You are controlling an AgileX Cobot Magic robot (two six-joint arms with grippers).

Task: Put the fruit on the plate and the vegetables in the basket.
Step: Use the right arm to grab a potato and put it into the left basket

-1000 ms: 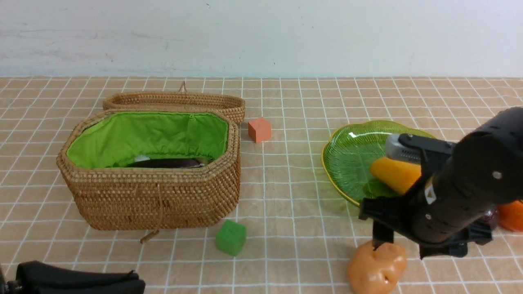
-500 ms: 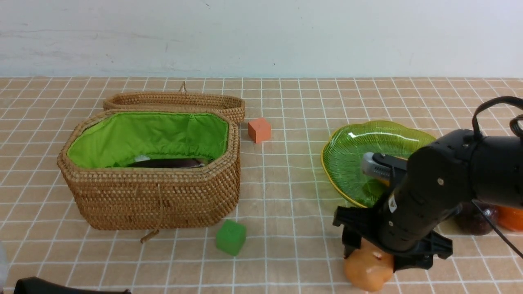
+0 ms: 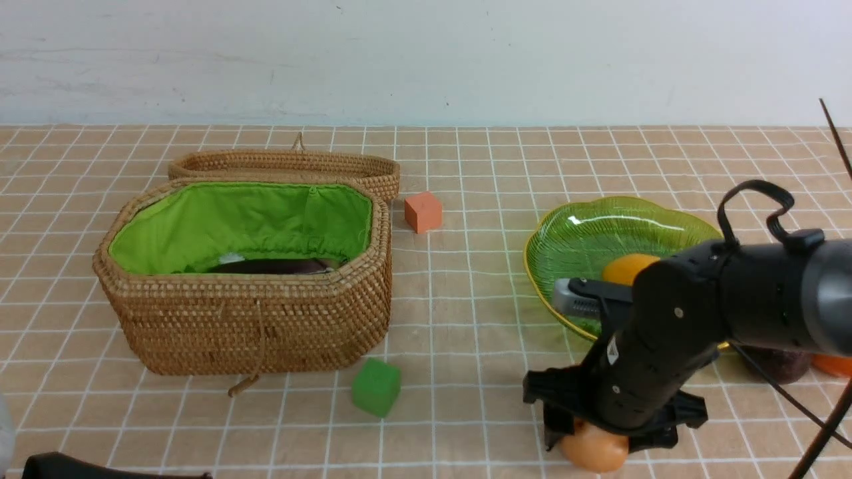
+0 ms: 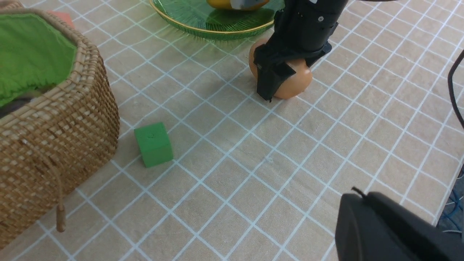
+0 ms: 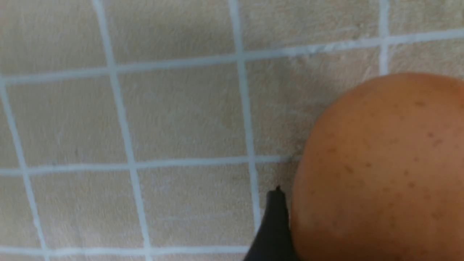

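**Down over the potato**

Dropped lower and leftward since a second ago with the right gripper (image 3: 602, 436), now astride the potato (image 3: 594, 454): jaws wide apart, one fingertip (image 5: 273, 217) touching its side. Sits on the table (image 3: 466, 299) just in front of the plate (image 3: 566, 246), well apart from the basket (image 3: 253, 319). Kept the left gripper (image 3: 113, 467) at the near edge, jaws together.

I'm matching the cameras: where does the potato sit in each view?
Front view: potato, near right, nearer than the plate.
Left wrist view: potato just off the plate's rim, beyond the green cube.
Right wrist view: potato close up.
Shared landmark: black finger beside it.
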